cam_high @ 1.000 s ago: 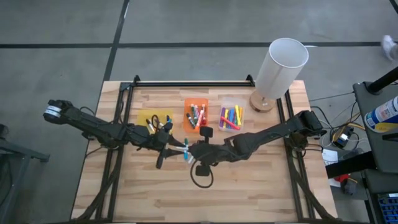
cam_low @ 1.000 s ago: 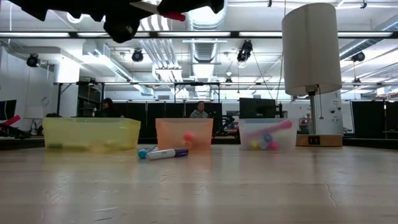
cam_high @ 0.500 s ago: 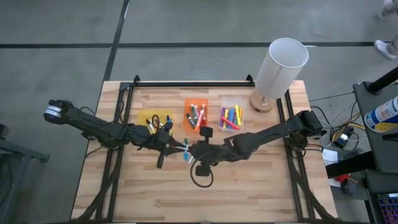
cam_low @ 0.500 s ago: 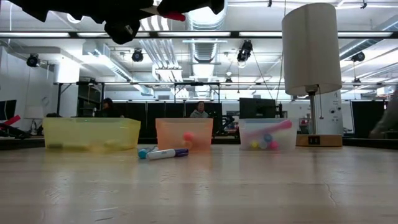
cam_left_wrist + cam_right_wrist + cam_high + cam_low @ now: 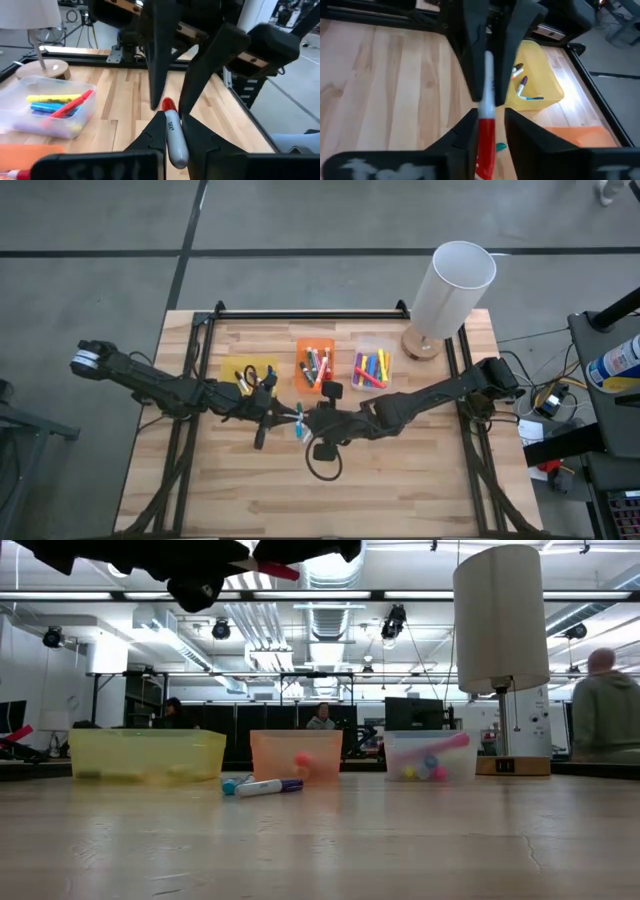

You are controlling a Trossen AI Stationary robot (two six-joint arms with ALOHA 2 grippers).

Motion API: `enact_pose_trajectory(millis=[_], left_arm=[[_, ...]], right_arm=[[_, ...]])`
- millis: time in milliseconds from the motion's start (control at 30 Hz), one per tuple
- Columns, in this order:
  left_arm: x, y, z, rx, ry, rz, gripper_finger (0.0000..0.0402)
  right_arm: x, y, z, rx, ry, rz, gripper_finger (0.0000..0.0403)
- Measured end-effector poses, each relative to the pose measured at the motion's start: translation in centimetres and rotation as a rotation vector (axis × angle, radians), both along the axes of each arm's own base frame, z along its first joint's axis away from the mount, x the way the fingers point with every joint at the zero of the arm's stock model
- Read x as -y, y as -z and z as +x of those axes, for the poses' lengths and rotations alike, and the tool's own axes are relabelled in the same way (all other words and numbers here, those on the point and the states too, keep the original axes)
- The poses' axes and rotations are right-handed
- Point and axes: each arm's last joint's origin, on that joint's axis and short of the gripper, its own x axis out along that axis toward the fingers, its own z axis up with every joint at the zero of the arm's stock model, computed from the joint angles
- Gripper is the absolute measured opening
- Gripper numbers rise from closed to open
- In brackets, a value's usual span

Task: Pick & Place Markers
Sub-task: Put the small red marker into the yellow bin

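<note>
Marker Handover Above the Bench Centre

The left gripper (image 5: 272, 416) and the right gripper (image 5: 312, 420) meet tip to tip above the middle of the bench (image 5: 400, 480). Between them sits one white-barrelled marker with a red cap (image 5: 171, 131). In the left wrist view the left fingers (image 5: 150, 137) clench the white barrel; in the right wrist view the right fingers (image 5: 461, 132) flank the red-capped end (image 5: 486, 135), but whether they grip it or have let go cannot be told. This facing pose suggests a handover from one arm to the other, probably so the marker reaches a bin on the receiving arm's side.

Two loose markers (image 5: 262, 786) lie on the bench just in front of the orange bin (image 5: 318, 364). The yellow bin (image 5: 230, 370) holds a few markers, and the clear bin (image 5: 371, 367) holds several bright ones.

The bench is light wooden planking with a black frame along its edges. A white-shaded lamp (image 5: 450, 290) stands at the far right corner. Beyond the bench lies an open workshop with ceiling lights; a person (image 5: 605, 715) shows at the right of the low view.
</note>
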Motion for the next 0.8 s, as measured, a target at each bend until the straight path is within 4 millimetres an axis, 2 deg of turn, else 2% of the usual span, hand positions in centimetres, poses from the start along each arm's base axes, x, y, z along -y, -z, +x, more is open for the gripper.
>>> enact_pose_trajectory(millis=[200, 333, 633, 800], left_arm=[[-0.4, 0.6, -0.1, -0.054, -0.118, 0.039, 0.0033], [-0.8, 1.0, -0.3, -0.094, -0.265, 0.087, 0.0033], [-3.2, 3.0, -2.0, -0.249, -0.893, 0.237, 0.0034], [-4.8, 3.9, -2.7, -0.342, -0.996, 0.115, 0.0034]], right_arm=[[0.2, 0.4, -0.3, -0.044, 0.013, -0.005, 0.0140], [0.2, 0.7, -0.5, -0.077, 0.034, 0.014, 0.0164], [0.4, 2.1, -1.1, -0.135, 0.066, 0.034, 0.0178], [0.4, 2.5, -1.2, -0.145, 0.068, 0.032, 0.0178]])
